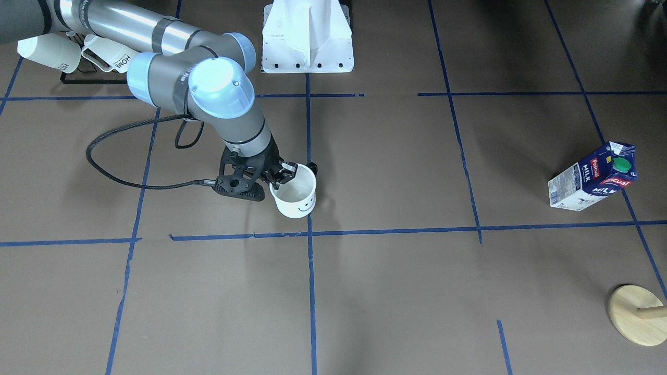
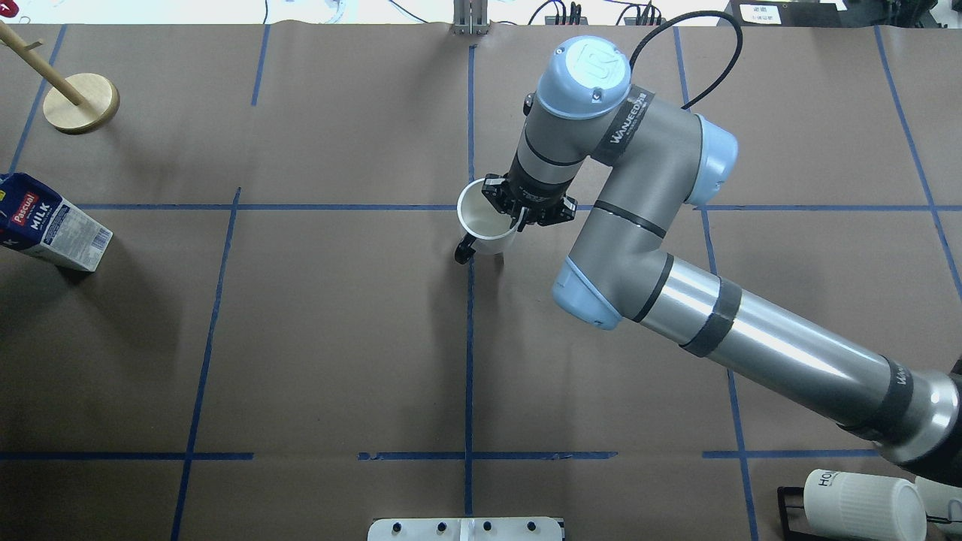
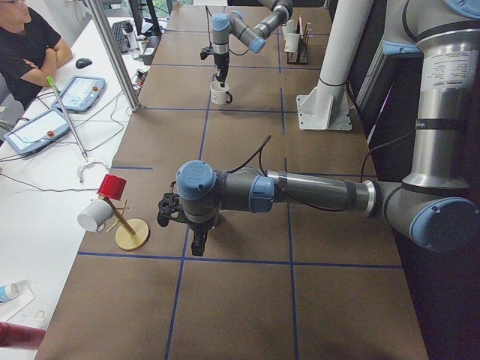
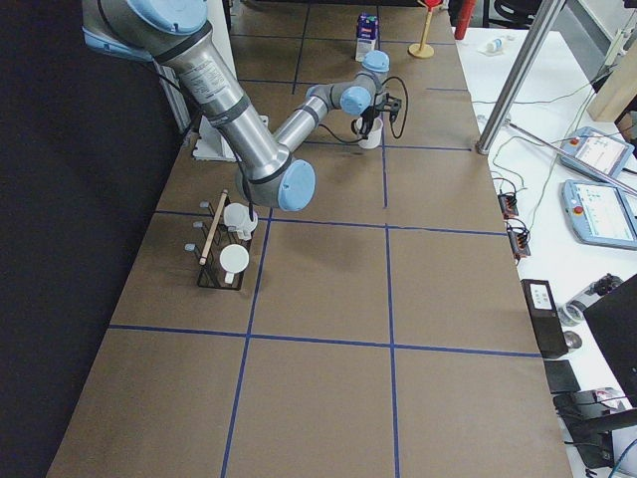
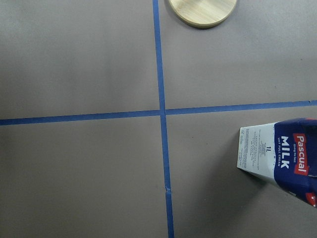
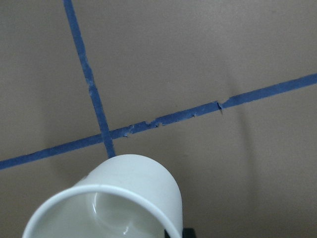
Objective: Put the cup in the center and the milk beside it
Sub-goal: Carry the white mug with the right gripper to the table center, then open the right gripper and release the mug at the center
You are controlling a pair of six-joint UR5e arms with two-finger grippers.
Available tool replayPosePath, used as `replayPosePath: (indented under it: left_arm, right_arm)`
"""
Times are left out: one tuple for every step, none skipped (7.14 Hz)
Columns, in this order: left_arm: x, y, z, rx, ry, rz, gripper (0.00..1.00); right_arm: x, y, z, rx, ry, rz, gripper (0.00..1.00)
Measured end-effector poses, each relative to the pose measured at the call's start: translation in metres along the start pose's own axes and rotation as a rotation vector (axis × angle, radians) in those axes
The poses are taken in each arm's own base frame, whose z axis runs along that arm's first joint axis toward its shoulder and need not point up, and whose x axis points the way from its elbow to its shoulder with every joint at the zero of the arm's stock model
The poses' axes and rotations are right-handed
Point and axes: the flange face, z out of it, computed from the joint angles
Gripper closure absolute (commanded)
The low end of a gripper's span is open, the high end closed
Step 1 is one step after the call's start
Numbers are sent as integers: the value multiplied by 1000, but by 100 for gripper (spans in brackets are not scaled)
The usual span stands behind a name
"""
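Brown paper covers the bench (image 2: 338, 338), squared off by blue tape lines (image 2: 469, 361); a white desk (image 3: 60, 172) with tablets (image 3: 82, 94) runs along its far side. In the overhead view the cup (image 2: 481, 225) hangs mouth up over the centre crossing, handle toward 7 o'clock, its rim pinched by the right tool (image 2: 518, 218), one finger inside. The milk (image 2: 52, 229) stands at the 9 o'clock edge, long axis vertical, well apart from the cup. The left tool (image 3: 198, 246) hangs over that end; whether it is clenched or released, I cannot tell.

Right claw (image 2: 517, 220) points down, pinching the cup (image 2: 481, 216) rim (left claw (image 3: 196, 244) hangs downward too).
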Motion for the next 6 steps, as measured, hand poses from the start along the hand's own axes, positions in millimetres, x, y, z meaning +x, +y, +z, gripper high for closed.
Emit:
replayPosePath:
  left_arm:
    - [1,-1,-1,1,0,1,0]
    - [1,-2,-1,2,0,2,0]
    - [2,-3,-2,4,-1,3,0]
    - [2,-4,-2,4,-1,3,0]
    - [3,-5,-4,6,-1,5,0]
    - [7,-5,-7,10,-3,10,0]
  right_arm:
    - [0,-2,8,0,8,10,98]
    - [1,-4,14,-3,16,15,92]
    - [2,-4,16,-7,20,18,11]
    - [3,-2,19,-14,24,17,0]
    - [4,1,22,-22,26,14,0]
    - [3,4,24,-27,23,9,0]
